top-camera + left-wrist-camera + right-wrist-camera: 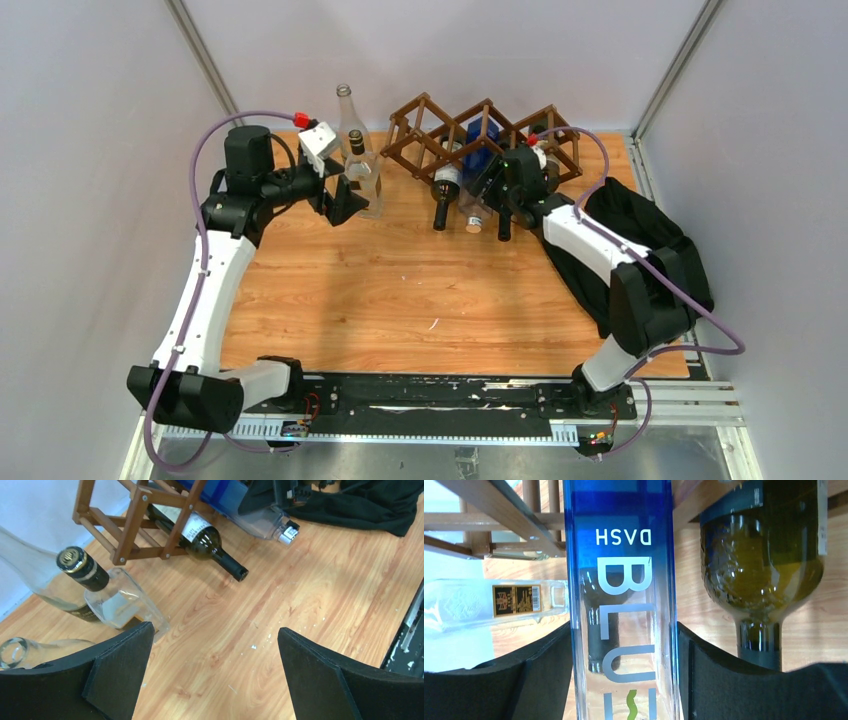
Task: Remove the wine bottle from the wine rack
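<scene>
The dark brown lattice wine rack (470, 125) stands at the back of the wooden table; it also shows in the left wrist view (134, 522). A blue-and-clear bottle (481, 142) marked "BLUE DASH" lies in it, neck toward me. My right gripper (498, 192) is shut on this blue bottle (621, 555); both black fingers (539, 675) press its sides. A dark green bottle (764, 555) lies in the rack beside it, and another with a white label (445, 188) (202, 539) lies left of it. My left gripper (345, 203) (215, 630) is open and empty above bare table.
Clear glass bottles (365, 170) and one with a dark gold-topped cap (82, 569) stand left of the rack, close to my left gripper. A black cloth (640, 240) lies at the table's right side under my right arm. Grey walls close off three sides.
</scene>
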`<move>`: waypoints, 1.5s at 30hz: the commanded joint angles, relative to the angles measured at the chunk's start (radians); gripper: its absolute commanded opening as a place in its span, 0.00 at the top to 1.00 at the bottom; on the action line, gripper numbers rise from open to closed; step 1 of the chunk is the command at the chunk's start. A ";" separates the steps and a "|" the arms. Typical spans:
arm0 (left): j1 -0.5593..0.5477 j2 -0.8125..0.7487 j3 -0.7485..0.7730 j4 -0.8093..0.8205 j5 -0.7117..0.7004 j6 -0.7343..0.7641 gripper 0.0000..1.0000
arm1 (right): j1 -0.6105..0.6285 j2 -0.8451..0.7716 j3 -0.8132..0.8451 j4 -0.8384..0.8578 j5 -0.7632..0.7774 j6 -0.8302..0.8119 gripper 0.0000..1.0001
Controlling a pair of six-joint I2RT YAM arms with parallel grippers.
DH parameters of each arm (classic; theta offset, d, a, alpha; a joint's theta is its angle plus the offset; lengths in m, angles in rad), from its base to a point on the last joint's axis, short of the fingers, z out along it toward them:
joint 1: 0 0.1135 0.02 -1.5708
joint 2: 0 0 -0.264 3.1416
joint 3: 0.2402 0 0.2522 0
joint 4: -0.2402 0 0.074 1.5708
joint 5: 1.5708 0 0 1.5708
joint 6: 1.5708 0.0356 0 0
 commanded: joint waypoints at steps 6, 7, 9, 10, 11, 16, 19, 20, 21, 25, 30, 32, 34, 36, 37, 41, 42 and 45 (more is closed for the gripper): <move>-0.056 -0.053 -0.073 -0.064 -0.025 0.114 0.00 | 0.008 -0.222 -0.175 0.057 -0.032 0.031 1.00; -0.065 -0.056 -0.079 -0.068 -0.028 0.126 0.00 | 0.012 -0.248 -0.201 0.059 -0.049 0.036 1.00; -0.084 -0.061 -0.088 -0.079 -0.037 0.152 0.00 | 0.019 -0.311 -0.258 0.060 -0.076 0.045 1.00; -0.090 -0.062 -0.091 -0.079 -0.041 0.158 0.00 | 0.022 -0.340 -0.284 0.060 -0.081 0.052 1.00; -0.094 -0.064 -0.093 -0.081 -0.042 0.165 0.00 | 0.027 -0.366 -0.308 0.061 -0.085 0.059 1.00; -0.120 -0.065 -0.091 -0.086 -0.061 0.205 0.00 | 0.040 -0.502 -0.393 0.042 -0.095 0.092 1.00; -0.135 -0.074 -0.094 -0.088 -0.074 0.232 0.00 | 0.040 -0.576 -0.414 0.019 -0.108 0.105 1.00; -0.140 -0.076 -0.097 -0.087 -0.077 0.240 0.00 | 0.041 -0.599 -0.417 0.010 -0.114 0.108 1.00; -0.146 -0.083 -0.100 -0.088 -0.080 0.251 0.00 | 0.042 -0.625 -0.418 -0.006 -0.120 0.109 1.00; -0.176 -0.117 -0.118 -0.106 -0.081 0.368 0.00 | 0.042 -0.679 -0.413 -0.083 -0.175 0.106 1.00; -0.235 -0.182 -0.145 -0.145 -0.122 0.611 0.00 | 0.044 -0.716 -0.386 -0.224 -0.259 0.074 1.00; -0.273 -0.209 -0.165 -0.147 -0.154 0.712 0.00 | 0.046 -0.740 -0.387 -0.256 -0.272 0.071 1.00; -0.312 -0.221 -0.174 -0.147 -0.176 0.770 0.00 | 0.046 -0.763 -0.385 -0.285 -0.279 0.065 1.00; -0.358 -0.220 -0.177 -0.149 -0.195 0.783 0.00 | 0.048 -0.786 -0.384 -0.307 -0.277 0.063 1.00; -0.377 -0.220 -0.181 -0.148 -0.203 0.783 0.00 | 0.048 -0.797 -0.383 -0.314 -0.280 0.062 1.00; -0.445 -0.231 -0.224 -0.147 -0.228 0.800 0.00 | 0.048 -0.807 -0.350 -0.364 -0.312 0.048 1.00; -0.460 -0.234 -0.234 -0.148 -0.227 0.793 0.00 | 0.049 -0.803 -0.334 -0.387 -0.323 0.041 1.00; -0.512 -0.241 -0.259 -0.147 -0.220 0.771 0.00 | 0.057 -0.795 -0.290 -0.441 -0.350 0.019 1.00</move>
